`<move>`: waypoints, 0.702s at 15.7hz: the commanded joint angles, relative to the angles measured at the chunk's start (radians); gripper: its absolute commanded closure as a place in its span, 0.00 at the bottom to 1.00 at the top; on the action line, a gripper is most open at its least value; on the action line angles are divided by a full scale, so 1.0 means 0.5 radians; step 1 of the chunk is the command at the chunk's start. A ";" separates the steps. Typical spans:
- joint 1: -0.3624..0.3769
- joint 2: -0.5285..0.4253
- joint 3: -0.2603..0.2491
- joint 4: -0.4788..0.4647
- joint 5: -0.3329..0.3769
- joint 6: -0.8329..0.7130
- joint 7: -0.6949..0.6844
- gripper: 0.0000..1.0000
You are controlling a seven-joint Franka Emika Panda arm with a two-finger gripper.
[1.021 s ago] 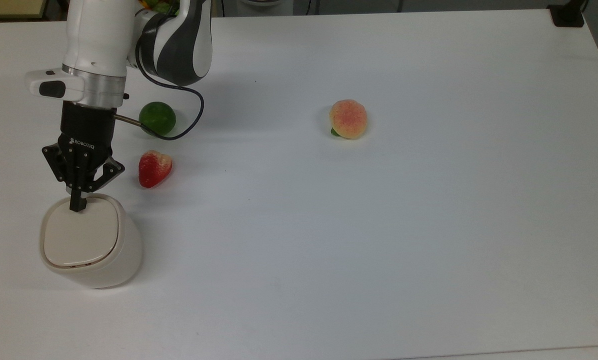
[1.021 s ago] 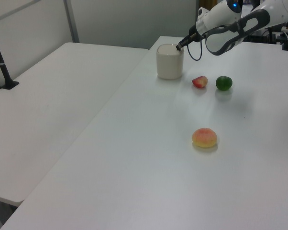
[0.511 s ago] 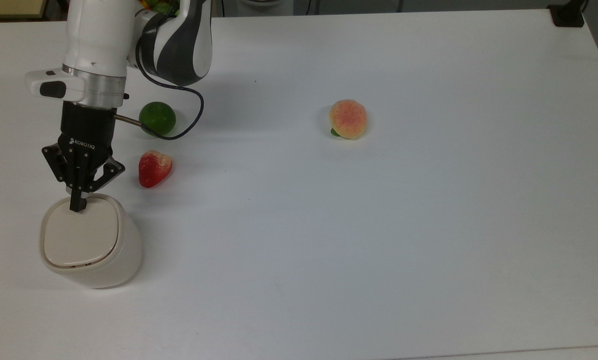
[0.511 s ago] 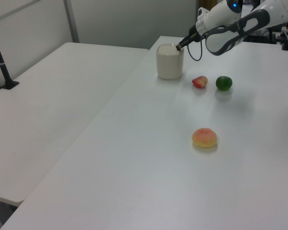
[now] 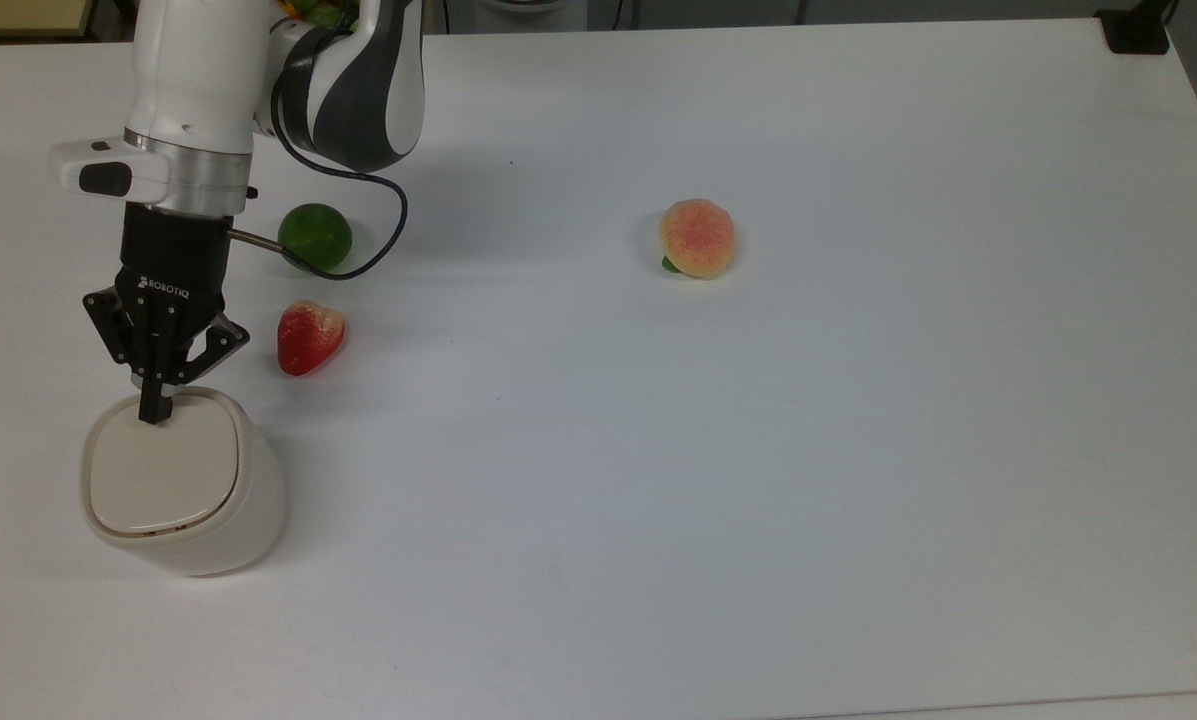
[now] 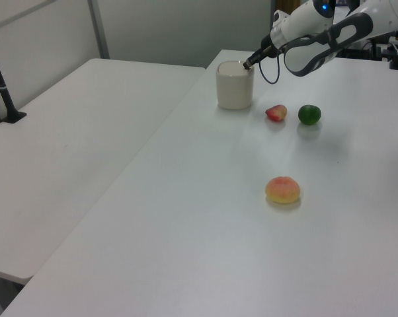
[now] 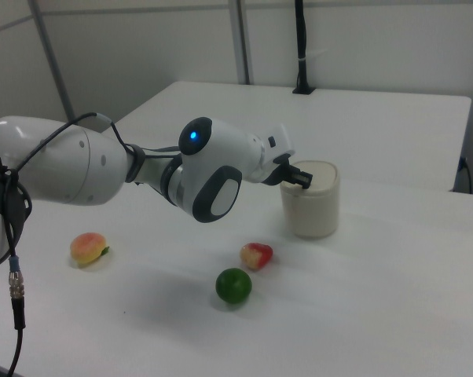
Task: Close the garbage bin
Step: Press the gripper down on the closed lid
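Three fruits share the white table with the garbage bin in the top view: a strawberry, a green lime and a peach. The bin stands upright at the top view's lower left, long axis vertical, its flat lid lying level and facing up. The gripper has its fingers pressed together, holding nothing, their tips touching the lid's far edge.

From the left view, the bin sits at the table's far end, strawberry and lime to its right.

From the right view, the gripper meets the bin at its top rim.
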 commanded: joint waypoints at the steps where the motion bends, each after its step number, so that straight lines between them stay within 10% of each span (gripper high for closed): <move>1: -0.043 -0.023 0.006 -0.069 0.023 -0.017 -0.027 0.98; 11: -0.055 -0.176 0.009 -0.069 0.038 -0.120 0.001 0.98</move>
